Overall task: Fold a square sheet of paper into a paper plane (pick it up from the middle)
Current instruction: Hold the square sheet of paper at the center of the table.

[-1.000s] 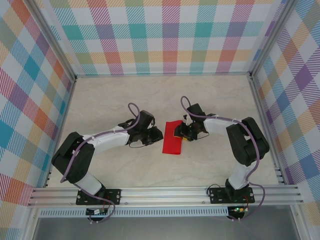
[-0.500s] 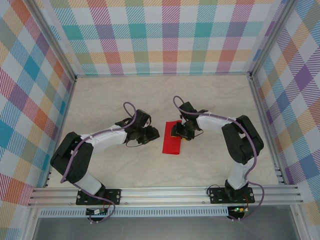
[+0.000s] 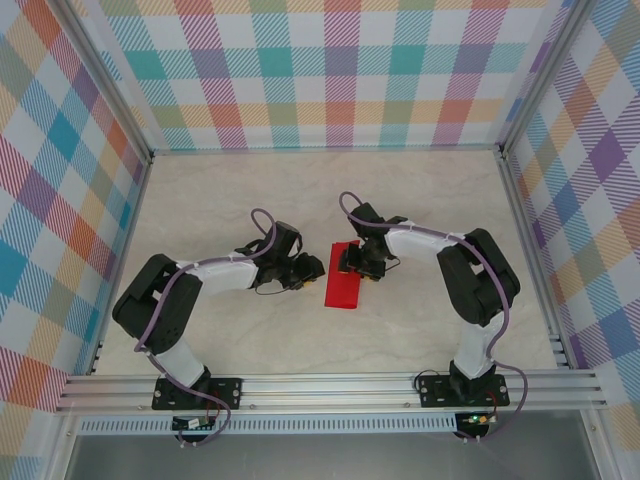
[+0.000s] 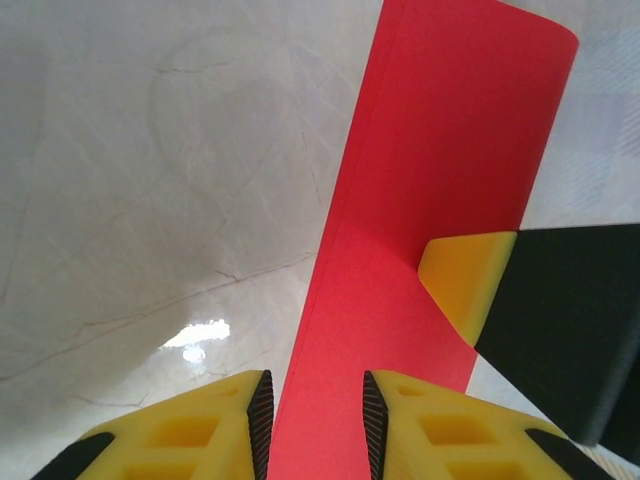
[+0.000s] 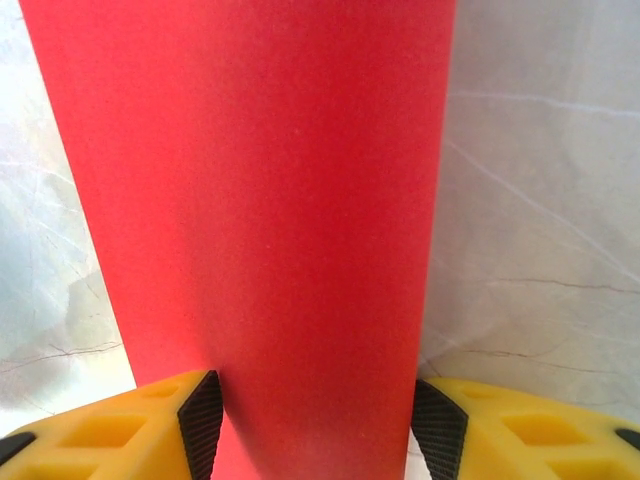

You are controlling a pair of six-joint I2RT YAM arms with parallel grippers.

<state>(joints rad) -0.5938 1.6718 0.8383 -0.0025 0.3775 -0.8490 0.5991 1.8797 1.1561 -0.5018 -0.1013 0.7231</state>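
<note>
Nearest the camera in the top view, the two arm bases sit bolted on the aluminium rail (image 3: pixel 330 385) at the near edge of the tabletop (image 3: pixel 420 200). Both arms reach inward and meet near the middle.

The left pincer (image 3: pixel 312 270) lies low at the left side of the red sheet of paper (image 3: pixel 343 290), which rests on the tabletop as a narrow folded strip. In the left wrist view its yellow fingers stand a little apart with the strip's near end running up between the black pads; whether they squeeze it cannot be told.

The right pincer (image 3: pixel 350 265) is over the strip's far end. Its wrist view shows the jaws open, the left pad over the paper and the right one just beyond its long edge. From the left wrist, one yellow right fingertip (image 4: pixel 465 270) overlaps the strip's edge.

Beyond stand the checked walls (image 3: pixel 320 70).
</note>
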